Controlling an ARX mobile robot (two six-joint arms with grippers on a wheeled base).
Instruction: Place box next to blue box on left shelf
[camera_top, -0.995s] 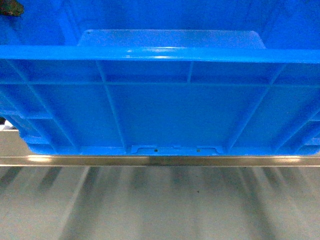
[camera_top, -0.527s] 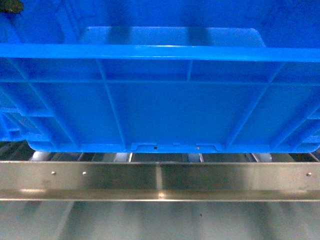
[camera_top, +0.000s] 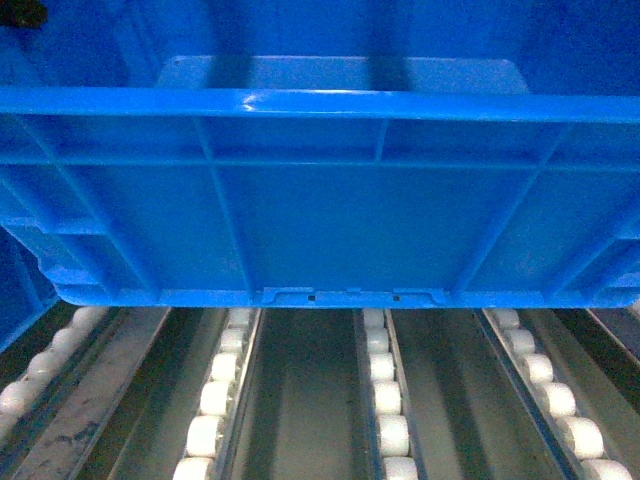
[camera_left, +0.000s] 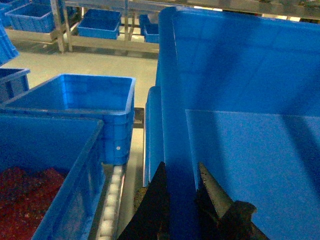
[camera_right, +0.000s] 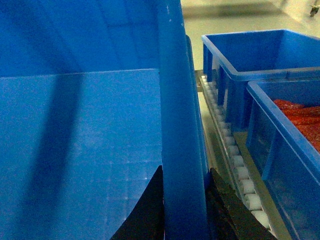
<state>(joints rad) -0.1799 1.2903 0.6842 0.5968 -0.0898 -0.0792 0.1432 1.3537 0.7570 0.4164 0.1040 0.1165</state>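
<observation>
the box (camera_top: 320, 190) hangs level just above the left shelf (camera_top: 385, 400), long axis across its roller rows. left fingers (camera_left: 150, 210) clamp its left wall, right fingers (camera_right: 147, 210) its right wall; neighbouring crates (camera_left: 75, 107) flank it.

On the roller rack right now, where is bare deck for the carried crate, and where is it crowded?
Free: the roller rows directly under the held box, nothing lying on them in the head view. Crowded: the left flank, where two blue crates stand by the left pincer, and the right flank, where two more sit near the right pincer.
</observation>
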